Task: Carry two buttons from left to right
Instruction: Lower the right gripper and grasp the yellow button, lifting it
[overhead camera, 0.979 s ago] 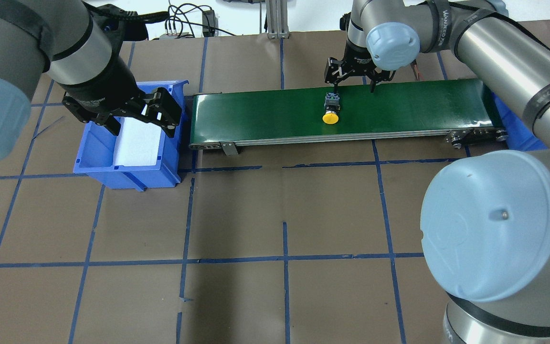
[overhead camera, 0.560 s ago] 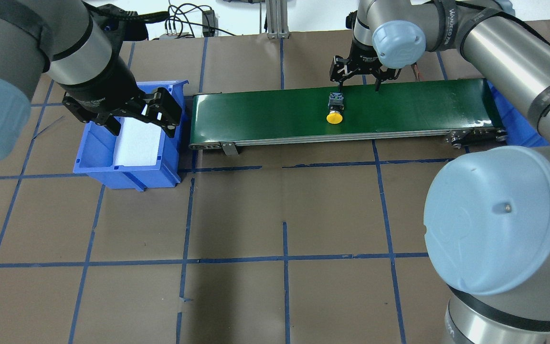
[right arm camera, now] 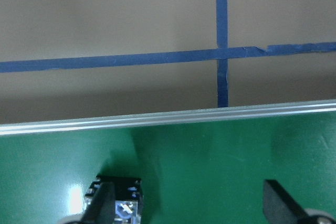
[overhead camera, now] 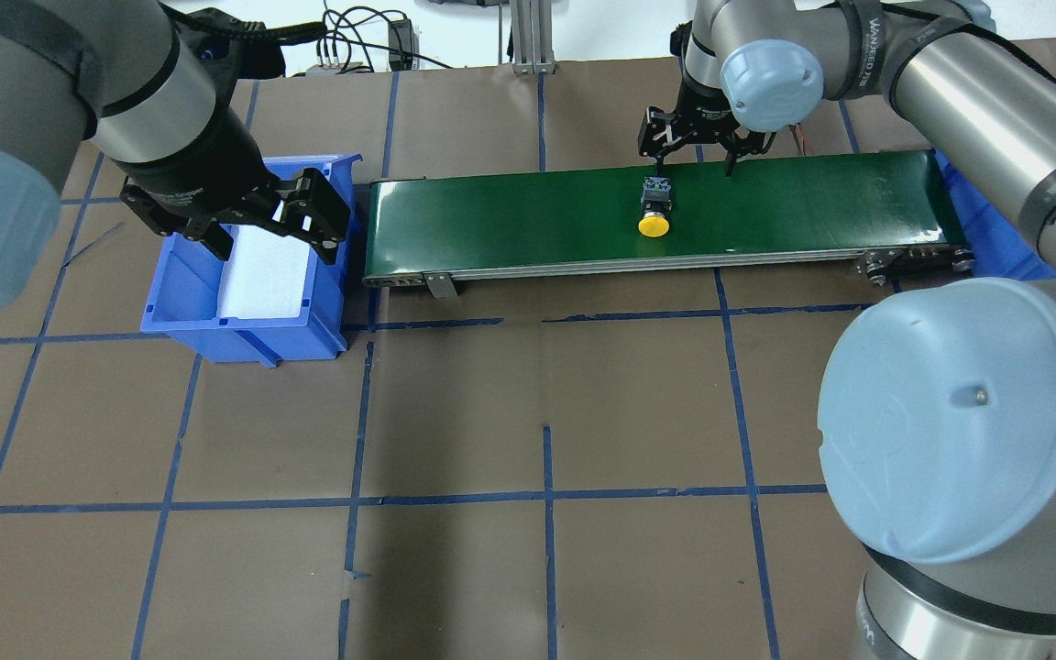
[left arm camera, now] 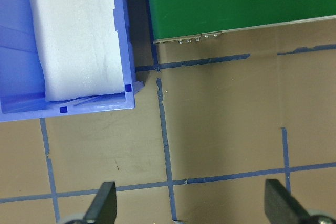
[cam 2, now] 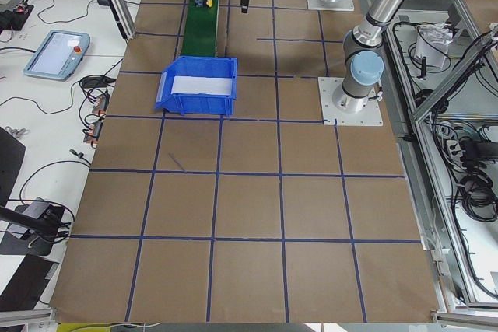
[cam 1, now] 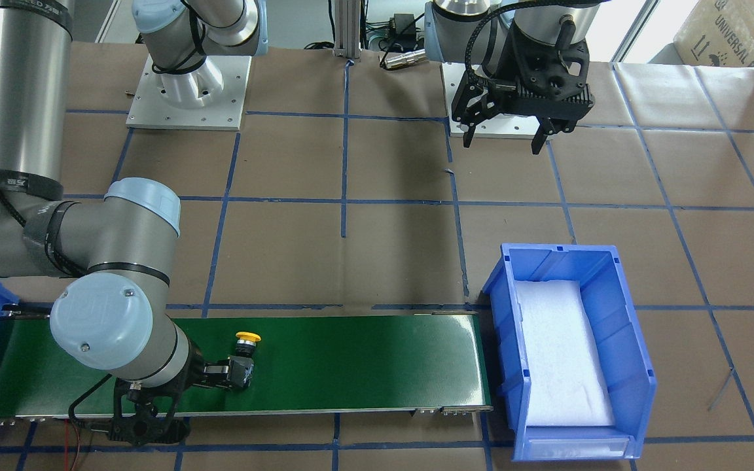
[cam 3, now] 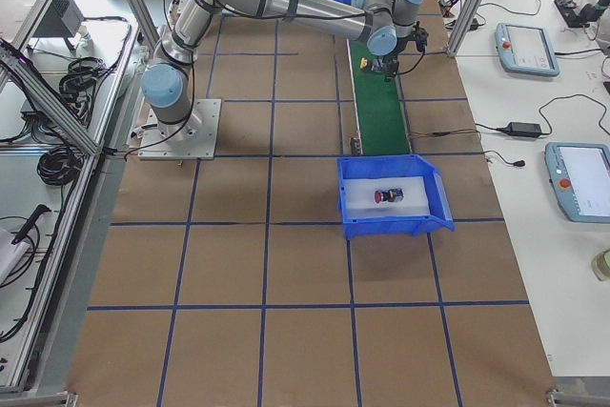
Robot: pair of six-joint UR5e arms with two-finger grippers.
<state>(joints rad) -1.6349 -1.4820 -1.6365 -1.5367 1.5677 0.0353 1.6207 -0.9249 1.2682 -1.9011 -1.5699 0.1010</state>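
Front: carton marked "UNIVERSAL". Left gripper wide open, holds nothing.
Overhead: yellow button mid belt, long axis across belt, cap twd robot. Right gripper open, empty; one finger at button's body end, contact unclear.
Right side: red button on foam in near bin.

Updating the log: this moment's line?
yellow button on conveyor; red button in right bin; left end effector open; right end effector open
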